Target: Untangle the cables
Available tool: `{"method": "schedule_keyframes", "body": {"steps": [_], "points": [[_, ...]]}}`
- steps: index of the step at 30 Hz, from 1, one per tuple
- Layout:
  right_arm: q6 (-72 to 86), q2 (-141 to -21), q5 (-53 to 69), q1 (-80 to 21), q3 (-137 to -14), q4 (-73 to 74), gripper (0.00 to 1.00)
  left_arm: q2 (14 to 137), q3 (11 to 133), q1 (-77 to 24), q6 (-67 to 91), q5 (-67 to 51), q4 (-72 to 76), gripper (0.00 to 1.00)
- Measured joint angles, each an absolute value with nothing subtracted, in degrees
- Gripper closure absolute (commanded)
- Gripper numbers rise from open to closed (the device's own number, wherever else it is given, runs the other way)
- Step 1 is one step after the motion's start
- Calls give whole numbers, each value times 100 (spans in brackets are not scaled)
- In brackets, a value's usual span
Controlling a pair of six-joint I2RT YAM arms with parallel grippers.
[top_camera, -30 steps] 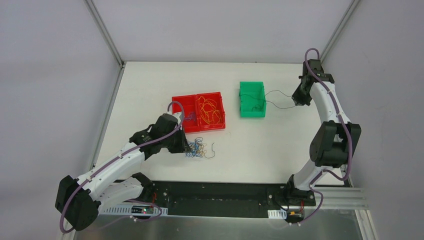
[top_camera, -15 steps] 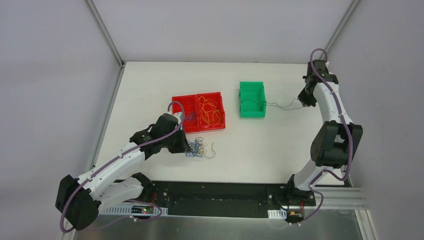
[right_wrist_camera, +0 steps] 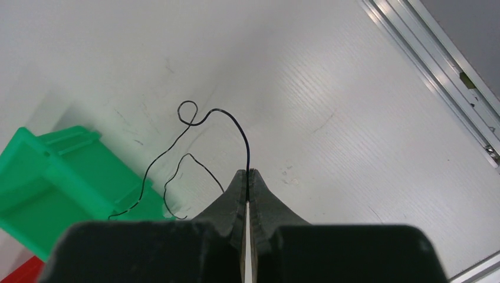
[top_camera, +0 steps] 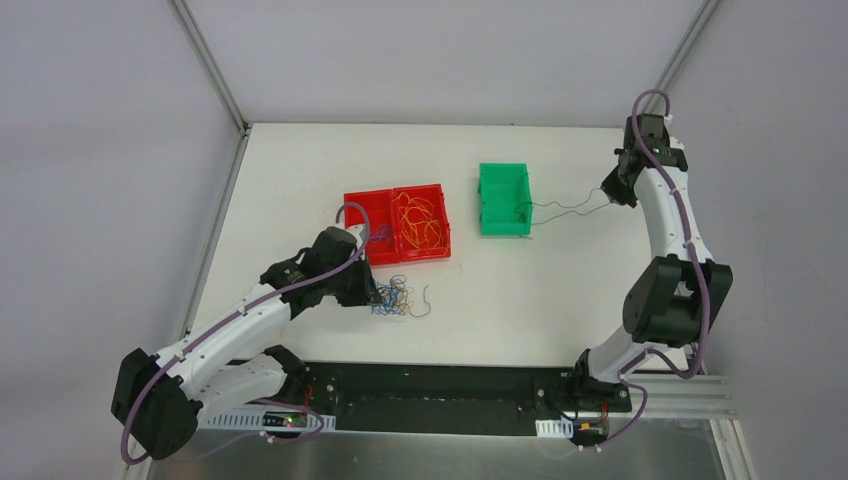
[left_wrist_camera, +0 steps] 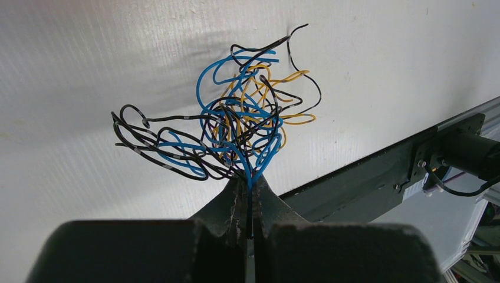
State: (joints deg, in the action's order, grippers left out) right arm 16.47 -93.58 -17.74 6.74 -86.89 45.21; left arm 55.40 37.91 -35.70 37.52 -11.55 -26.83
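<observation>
A loose tangle of blue, black and orange-yellow cables (top_camera: 400, 297) (left_wrist_camera: 236, 121) lies on the white table in front of the red bin. My left gripper (top_camera: 372, 296) (left_wrist_camera: 250, 180) is shut on blue strands at the tangle's near edge. Two strands of thin black cable (top_camera: 565, 208) (right_wrist_camera: 227, 115) stretch from the green bin (top_camera: 503, 198) (right_wrist_camera: 56, 177) rightward to my right gripper (top_camera: 612, 192) (right_wrist_camera: 249, 172), which is shut on the cable, raised at the table's right side. One black strand (right_wrist_camera: 186, 162) curls beside the green bin.
A red two-compartment bin (top_camera: 398, 224) holds orange-yellow wires in its right half and a few blue-purple ones in its left. The black base rail (top_camera: 440, 395) (left_wrist_camera: 377, 177) runs along the near edge. An aluminium frame rail (right_wrist_camera: 436, 65) borders the table's right side.
My right gripper has moved right and away from the green bin, drawing the black cable out longer. The left arm and the tangle have stayed still.
</observation>
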Motion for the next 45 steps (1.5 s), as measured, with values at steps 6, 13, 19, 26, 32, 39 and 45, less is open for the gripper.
{"method": "schedule_keyframes", "body": {"steps": [6,13,19,26,32,39,45], "points": [[1586,-9004,-1297,64,-8646,4296,100,5631,3817,-3570,3752,-1157,-2679,100],[1363,-9157,-670,-644,-9692,5037,100,5651,3822,-3570,3752,-1155,-2681,100],[1175,-9483,-768,-1079,-10871,5961,100,5651,3822,-3570,3752,-1157,-2681,100],[1164,-9432,-1044,-1129,-10667,6619,100,5690,3839,-3570,3750,-1162,-2681,100],[1179,-9231,-1544,-1369,-10154,6845,100,5741,3920,-3607,3745,-1184,-2674,100],[1295,-8777,-1911,-1686,-9944,7164,100,5741,3924,-3607,3745,-1184,-2665,100],[1424,-8228,-1741,-2029,-9985,7249,100,5771,3927,-3607,3745,-1186,-2637,100]]}}
